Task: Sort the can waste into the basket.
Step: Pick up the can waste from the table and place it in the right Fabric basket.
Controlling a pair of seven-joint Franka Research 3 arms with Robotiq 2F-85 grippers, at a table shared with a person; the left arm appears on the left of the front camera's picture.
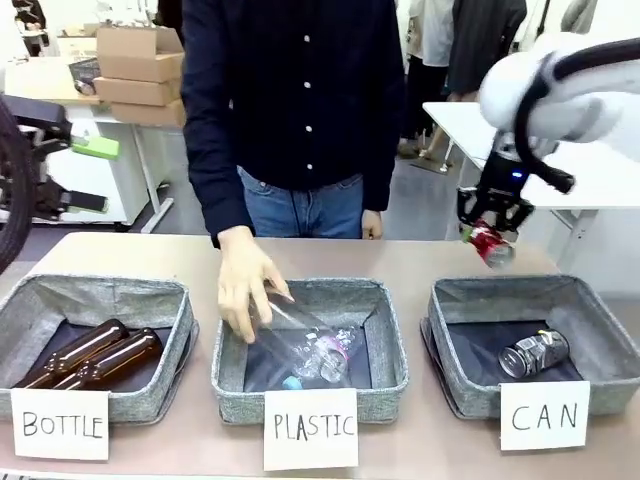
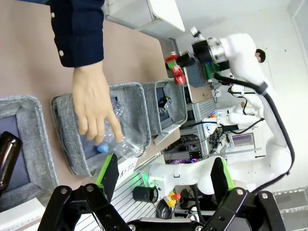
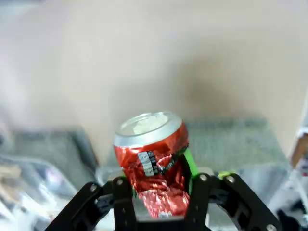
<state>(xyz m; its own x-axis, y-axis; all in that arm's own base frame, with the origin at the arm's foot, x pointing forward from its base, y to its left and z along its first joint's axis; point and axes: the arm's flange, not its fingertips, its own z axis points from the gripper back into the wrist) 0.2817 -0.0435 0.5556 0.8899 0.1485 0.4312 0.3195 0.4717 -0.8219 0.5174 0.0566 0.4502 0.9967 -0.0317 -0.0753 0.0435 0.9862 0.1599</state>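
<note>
**Red can, airborne above CAN basket**

I see my right gripper clamped on the dented red can, silver end outward, clear above the basket's far rim. Dark can lies inside. My left gripper stands wide.

front: across table at person | wrists: along fingers | shared: baskets

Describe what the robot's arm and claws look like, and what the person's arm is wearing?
The right arm is smooth white with black cables looping along it. Its right gripper is black with a small blue light above it. The left gripper is black with green pads. The person's sleeve is dark navy with small white buttons.
</note>
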